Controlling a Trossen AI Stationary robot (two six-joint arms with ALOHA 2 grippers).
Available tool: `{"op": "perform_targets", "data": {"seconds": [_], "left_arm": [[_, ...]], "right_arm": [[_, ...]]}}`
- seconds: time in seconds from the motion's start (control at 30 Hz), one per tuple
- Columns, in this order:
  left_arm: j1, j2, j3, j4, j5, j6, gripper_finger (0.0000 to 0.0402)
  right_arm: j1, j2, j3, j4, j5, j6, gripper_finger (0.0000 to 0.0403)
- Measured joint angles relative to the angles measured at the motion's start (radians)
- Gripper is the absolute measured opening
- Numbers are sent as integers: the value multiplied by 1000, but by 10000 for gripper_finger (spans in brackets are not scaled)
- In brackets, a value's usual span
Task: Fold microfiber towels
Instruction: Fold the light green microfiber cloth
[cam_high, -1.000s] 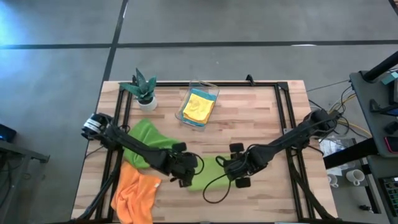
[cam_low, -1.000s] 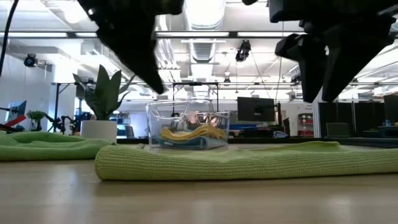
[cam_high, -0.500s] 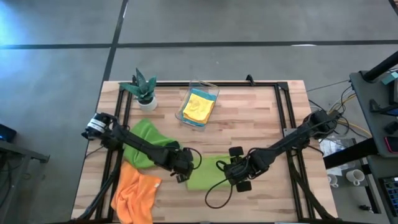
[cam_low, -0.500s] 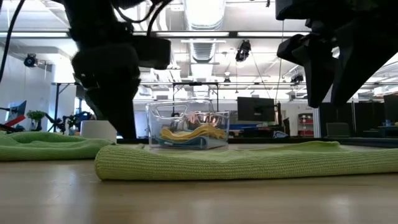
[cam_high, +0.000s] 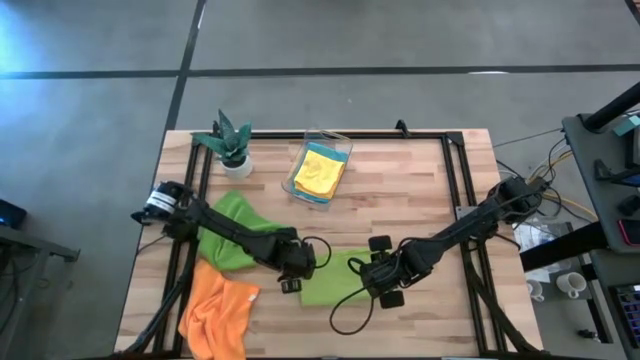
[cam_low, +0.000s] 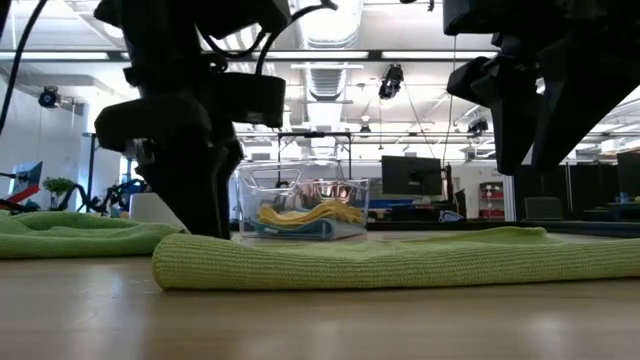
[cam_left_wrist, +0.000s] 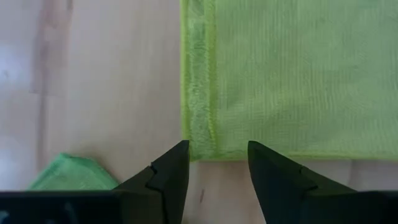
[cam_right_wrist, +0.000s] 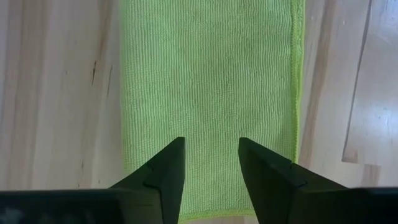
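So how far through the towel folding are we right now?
Done: a yellow towel lies in the clear bin. In hand: the lime green towel lies folded into a strip, with the left claw open at one end and the right claw open above the other. Left: the darker green towel and orange towel lie crumpled.

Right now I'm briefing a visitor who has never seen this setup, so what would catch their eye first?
Most striking is the lime green towel, folded flat at the table's front centre, with the left gripper at its left end and the right gripper over its right end, both open and holding nothing. Next come the orange towel crumpled at the front left corner beside a darker green towel, and the clear bin of yellow cloth at the back.
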Motion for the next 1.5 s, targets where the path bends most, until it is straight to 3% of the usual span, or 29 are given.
{"op": "perform_targets", "data": {"seconds": [0.3, 0.63, 0.97, 1.5], "left_arm": [[22, 2, 0, 9, 61, -2, 128], [30, 10, 4, 8, 80, -20, 8], [33, -44, 56, -2, 103, 22, 1], [72, -37, 0, -82, 50, -54, 1]], "right_arm": [[5, 0, -1, -1, 0, 15, 133], [5, 0, -1, -2, -2, 16, 128], [5, 0, -1, -7, -3, 21, 127], [11, 0, -24, 45, -1, 35, 141]]}}
